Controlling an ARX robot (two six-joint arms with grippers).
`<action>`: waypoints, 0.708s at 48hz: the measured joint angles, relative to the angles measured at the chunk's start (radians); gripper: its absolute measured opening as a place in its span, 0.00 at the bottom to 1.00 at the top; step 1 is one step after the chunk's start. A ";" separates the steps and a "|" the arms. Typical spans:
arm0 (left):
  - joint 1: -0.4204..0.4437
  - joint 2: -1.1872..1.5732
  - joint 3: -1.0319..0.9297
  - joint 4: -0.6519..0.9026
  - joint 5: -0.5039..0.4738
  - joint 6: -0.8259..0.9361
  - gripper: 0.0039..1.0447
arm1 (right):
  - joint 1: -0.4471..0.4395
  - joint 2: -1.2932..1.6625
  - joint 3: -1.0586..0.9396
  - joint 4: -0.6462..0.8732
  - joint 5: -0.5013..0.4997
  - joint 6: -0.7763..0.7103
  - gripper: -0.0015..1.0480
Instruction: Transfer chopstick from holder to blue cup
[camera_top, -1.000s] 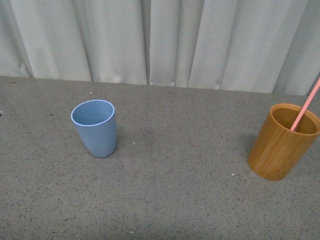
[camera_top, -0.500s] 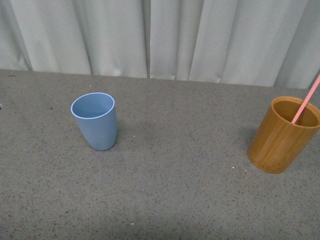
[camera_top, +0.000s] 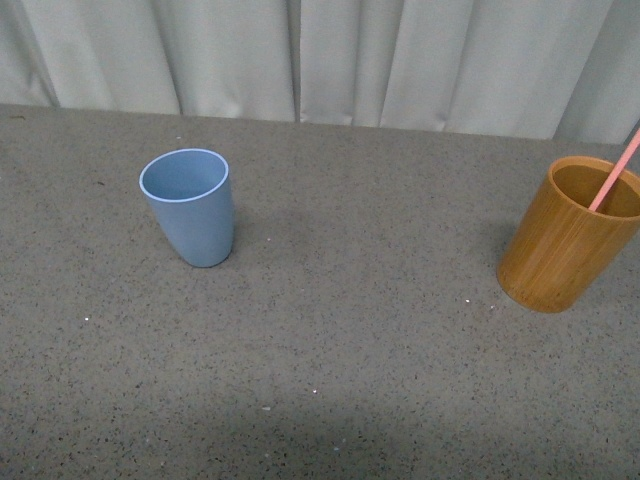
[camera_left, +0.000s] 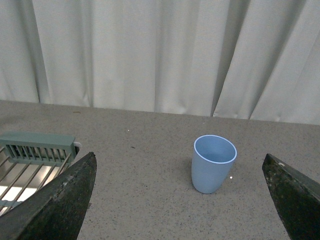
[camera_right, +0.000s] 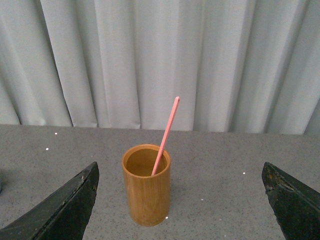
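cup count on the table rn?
2. The blue cup stands left in the front view; the holder stands at its right edge, the chopstick leaning inside. None looks hidden.

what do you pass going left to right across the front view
blue cup → holder, which has the chopstick standing in it, leaning toward the right edge
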 joint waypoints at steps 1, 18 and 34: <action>0.000 0.000 0.000 0.000 0.000 0.000 0.94 | 0.000 0.000 0.000 0.000 0.000 0.000 0.91; 0.000 0.000 0.000 0.000 0.000 0.000 0.94 | 0.000 0.000 0.000 0.000 0.000 0.000 0.91; 0.000 0.000 0.000 0.000 0.000 0.000 0.94 | 0.000 0.000 0.000 0.000 0.000 0.000 0.91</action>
